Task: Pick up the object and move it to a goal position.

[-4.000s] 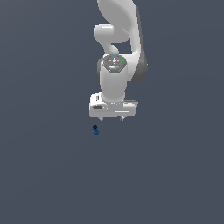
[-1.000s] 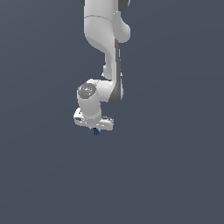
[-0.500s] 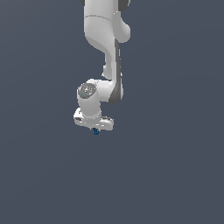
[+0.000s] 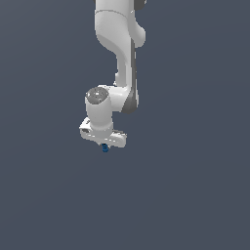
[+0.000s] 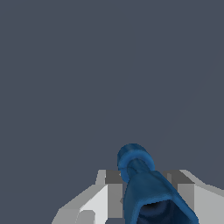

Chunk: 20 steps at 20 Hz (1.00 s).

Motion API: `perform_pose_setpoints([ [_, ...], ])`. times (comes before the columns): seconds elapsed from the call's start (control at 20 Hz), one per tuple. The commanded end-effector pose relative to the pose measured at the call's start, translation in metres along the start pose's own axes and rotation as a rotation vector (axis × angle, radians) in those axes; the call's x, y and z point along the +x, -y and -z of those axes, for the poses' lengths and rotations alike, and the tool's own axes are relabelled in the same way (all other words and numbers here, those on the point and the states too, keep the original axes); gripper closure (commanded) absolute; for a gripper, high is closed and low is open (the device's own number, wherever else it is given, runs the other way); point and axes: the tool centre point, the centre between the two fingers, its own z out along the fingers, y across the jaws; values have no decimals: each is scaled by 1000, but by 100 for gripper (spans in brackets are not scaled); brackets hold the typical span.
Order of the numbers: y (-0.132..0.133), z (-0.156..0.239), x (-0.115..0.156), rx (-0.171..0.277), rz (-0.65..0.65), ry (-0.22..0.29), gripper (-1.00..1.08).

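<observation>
Jaws: I see them clamped on the object (image 5: 146, 192), stem between them, knob poking beyond.
Grip: I'd keep it firm.
Move: slow, I judge.

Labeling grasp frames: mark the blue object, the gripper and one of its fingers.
blue object (image 5: 146, 192): wrist view, on its flared body below the round knob.
gripper (image 4: 105, 146): exterior view, midway between the fingertips, under the white hand.
fingers (image 5: 113, 192): wrist view, on the grey pad face beside the object.

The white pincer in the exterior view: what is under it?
The small dark-blue object pokes out just below the pincer. Its upper part and the fingertips are covered by the hand.
</observation>
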Motion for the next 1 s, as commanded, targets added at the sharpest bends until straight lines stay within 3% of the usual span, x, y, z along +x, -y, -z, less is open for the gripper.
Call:
perform_pose_setpoints([
  [0.0, 1, 13, 11, -8, -29, -33, 108],
  [0.95, -1, 151, 93, -97, -322, -344, 108],
])
